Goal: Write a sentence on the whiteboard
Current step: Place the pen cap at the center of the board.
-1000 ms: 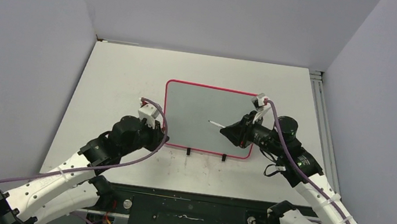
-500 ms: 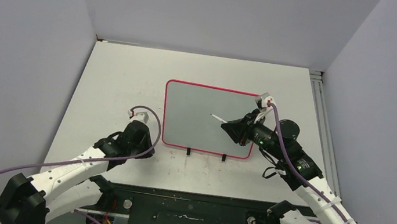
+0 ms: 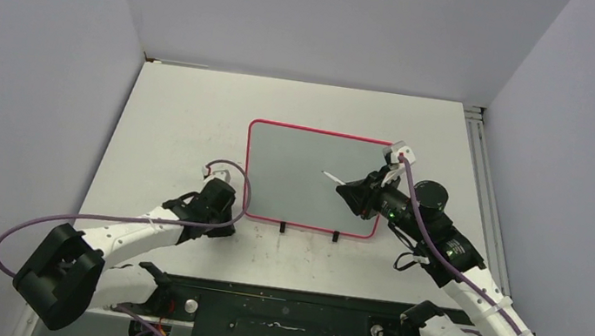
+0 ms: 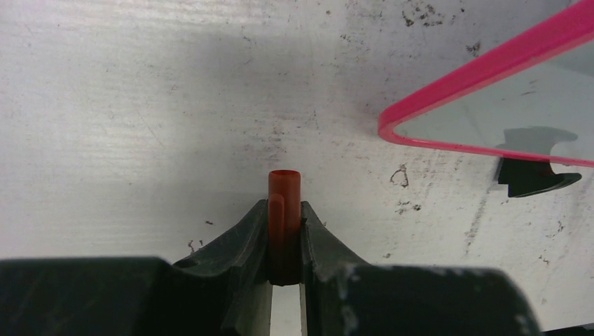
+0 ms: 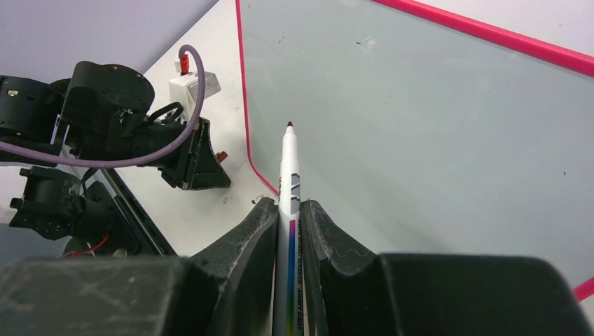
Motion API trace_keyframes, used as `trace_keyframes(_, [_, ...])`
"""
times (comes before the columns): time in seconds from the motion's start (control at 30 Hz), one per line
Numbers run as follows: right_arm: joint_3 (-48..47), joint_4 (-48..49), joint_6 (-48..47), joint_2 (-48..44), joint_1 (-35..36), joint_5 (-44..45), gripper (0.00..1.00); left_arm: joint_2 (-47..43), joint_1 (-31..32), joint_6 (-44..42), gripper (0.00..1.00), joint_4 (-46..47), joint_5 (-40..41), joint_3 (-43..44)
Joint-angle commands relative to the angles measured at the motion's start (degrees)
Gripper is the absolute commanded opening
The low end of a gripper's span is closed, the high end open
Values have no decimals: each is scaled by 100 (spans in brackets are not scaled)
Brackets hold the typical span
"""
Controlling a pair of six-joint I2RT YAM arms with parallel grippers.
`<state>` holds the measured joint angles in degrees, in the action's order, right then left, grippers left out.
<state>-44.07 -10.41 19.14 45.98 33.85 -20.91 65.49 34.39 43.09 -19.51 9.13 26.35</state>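
Your left arm has pulled back from the whiteboard's (image 3: 296, 155) left edge and now sits low over the table (image 3: 187, 117), just off the board's near-left corner. The left gripper (image 4: 285, 217) is clamped on the red-brown cap (image 4: 284, 185). Your right gripper (image 5: 288, 213) pinches the marker (image 5: 288, 164), bared tip pointing left, and has drifted slightly right over the board's right half. I cannot tell whether the tip touches. The board is blank, so uncapping looks done and no sentence is started.
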Motion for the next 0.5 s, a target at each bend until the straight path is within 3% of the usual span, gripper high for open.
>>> trace_keyframes(0.0, [11,168,-94,-105,54,198,5,325,-25,-2,11,121,-15,84])
trace_keyframes(0.17, [9,128,-103,-80,69,210,5,306,-20,-1,33,44,43,91])
trace_keyframes(0.47, [-61,237,-103,34,169,201,5,-10,-20,-32,47,-244,237,202])
